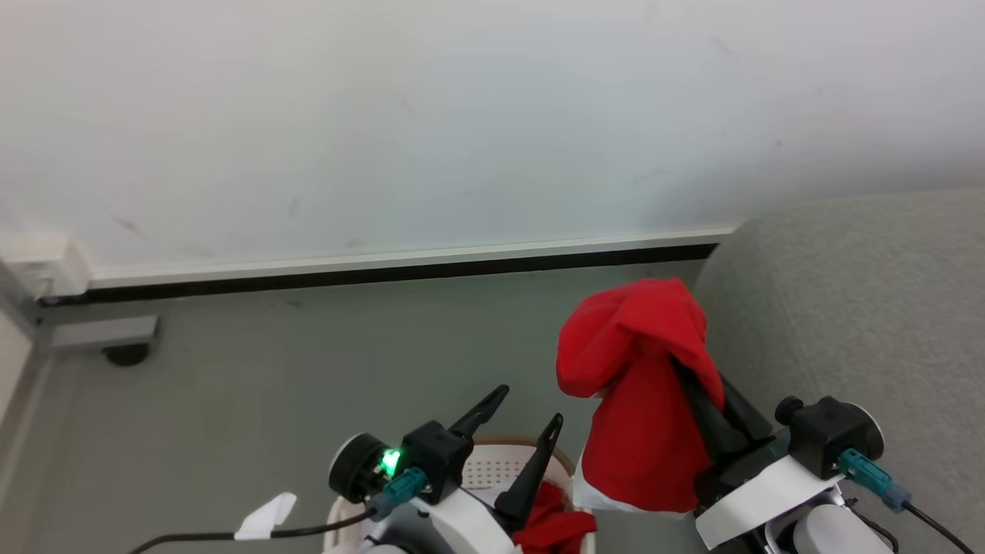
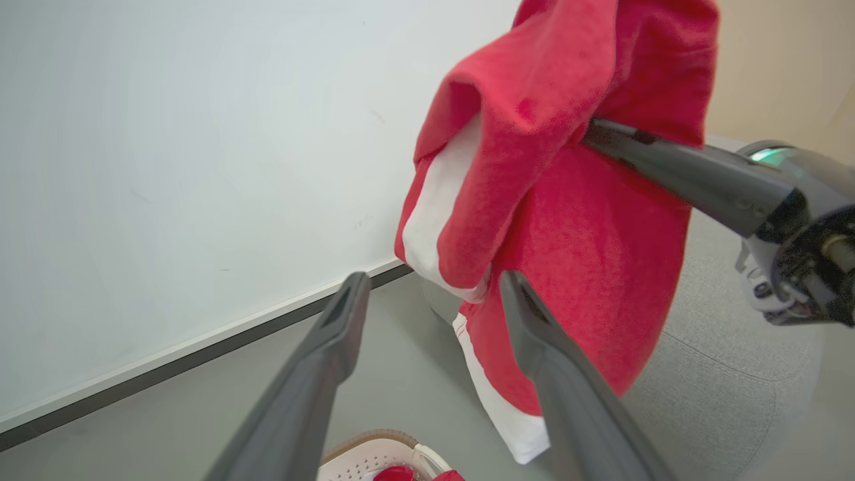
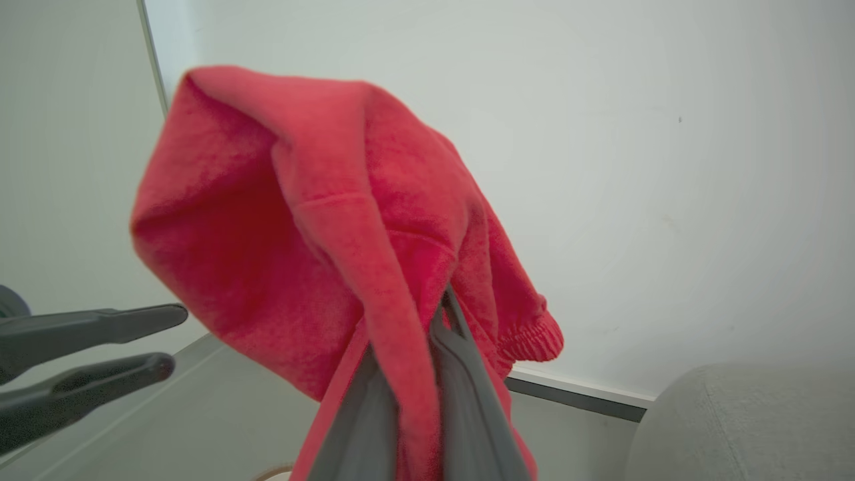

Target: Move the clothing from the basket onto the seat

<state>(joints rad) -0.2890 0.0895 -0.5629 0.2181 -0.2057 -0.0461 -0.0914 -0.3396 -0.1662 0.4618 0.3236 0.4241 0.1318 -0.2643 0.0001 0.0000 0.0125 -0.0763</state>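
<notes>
Red garment (image 1: 639, 362) held up clear of the basket (image 1: 500, 465), bound for the seat (image 1: 846, 308).

Head view: the right gripper (image 1: 696, 392) pinches the garment between pressed-together jaws and holds it high, probably so the hem clears the basket rim; it hangs just beside the seat. The left gripper (image 1: 529, 405) stands over the basket, jaws spread and empty, seemingly taking no part in the carry; more red clothes (image 1: 550, 527) lie inside. Left wrist view: white panels edge the garment, which hangs apart from the spread fingers. Right wrist view: cloth drapes over both fingers, an elastic cuff showing. No label or writing can be read.
</notes>
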